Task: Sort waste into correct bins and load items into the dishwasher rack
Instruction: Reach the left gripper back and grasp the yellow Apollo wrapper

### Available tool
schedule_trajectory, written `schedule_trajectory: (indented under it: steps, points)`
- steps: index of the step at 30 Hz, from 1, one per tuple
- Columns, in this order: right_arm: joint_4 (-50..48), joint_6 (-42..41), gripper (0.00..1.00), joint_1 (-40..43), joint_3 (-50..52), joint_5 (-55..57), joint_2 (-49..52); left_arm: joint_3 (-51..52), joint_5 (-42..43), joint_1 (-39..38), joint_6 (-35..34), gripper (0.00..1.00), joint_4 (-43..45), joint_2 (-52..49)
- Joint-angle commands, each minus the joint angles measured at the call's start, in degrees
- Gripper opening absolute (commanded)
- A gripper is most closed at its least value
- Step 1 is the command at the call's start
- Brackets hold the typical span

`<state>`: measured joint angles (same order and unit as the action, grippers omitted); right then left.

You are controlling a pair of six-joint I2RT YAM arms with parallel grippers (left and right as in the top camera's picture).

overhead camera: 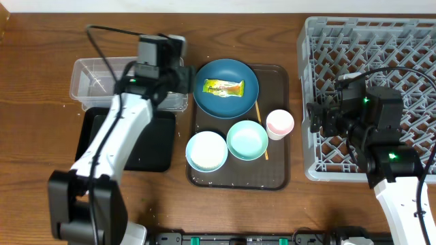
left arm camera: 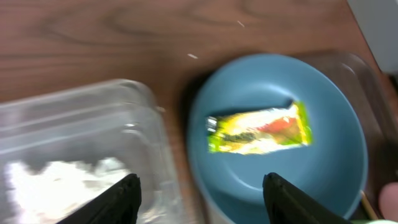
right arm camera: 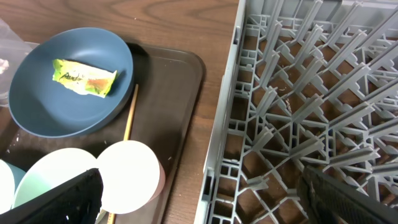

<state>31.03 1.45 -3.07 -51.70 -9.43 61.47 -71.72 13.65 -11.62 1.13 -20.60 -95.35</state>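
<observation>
Hovering with jaws apart, the nearer left gripper [left arm camera: 202,199] has the wrapper [left arm camera: 258,129] just ahead, lying crosswise on the plate [left arm camera: 329,180].

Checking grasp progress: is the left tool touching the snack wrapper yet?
Apart. The left wrist view shows the left tool open, its fingertips short of the snack wrapper, with bare dark-blue plate between them.

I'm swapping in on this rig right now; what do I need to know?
Left hand: open, empty, above the clear tub and blue plate.
Right hand: open, empty, over the rack, left edge.
Tissue lies in the tub.
Wrapper sits on the plate.
Plate, white bowl, mint bowl, cup and stick are on the brown tray.
To do: bin wrapper, load all five.
</observation>
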Motion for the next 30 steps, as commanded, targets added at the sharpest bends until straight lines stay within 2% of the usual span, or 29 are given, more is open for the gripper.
schedule_trajectory:
  steps: [1, 7, 17, 21, 27, 30]
  points:
    - [0.04, -0.76, 0.99, 1.22, -1.11, -0.26, 0.04, -0.37, 2.62, -2.86, 2.19, 0.66, 0.52, -3.65]
    - [0.07, -0.79, 0.99, 1.22, -1.11, -0.26, 0.04, -0.37, 2.54, -8.31, 8.35, 0.68, 3.13, -9.31]
    - [0.24, -1.25, 0.99, 1.22, -1.11, -0.26, 0.04, -0.35, 1.16, -14.62, 8.28, 0.69, 12.7, -15.58]
    - [0.26, -1.22, 0.99, 1.22, -1.11, -0.26, 0.04, -0.37, -2.73, -16.46, 8.31, 0.69, 13.49, -17.77]
    - [0.26, -1.22, 0.99, 1.22, -1.11, -0.26, 0.04, -0.37, -3.17, -17.46, 8.33, 0.69, 13.88, -20.04]
    - [0.28, -1.22, 0.99, 1.22, -1.11, -0.26, 0.04, -0.35, -6.88, -17.46, 8.33, 0.69, 13.88, -20.76]
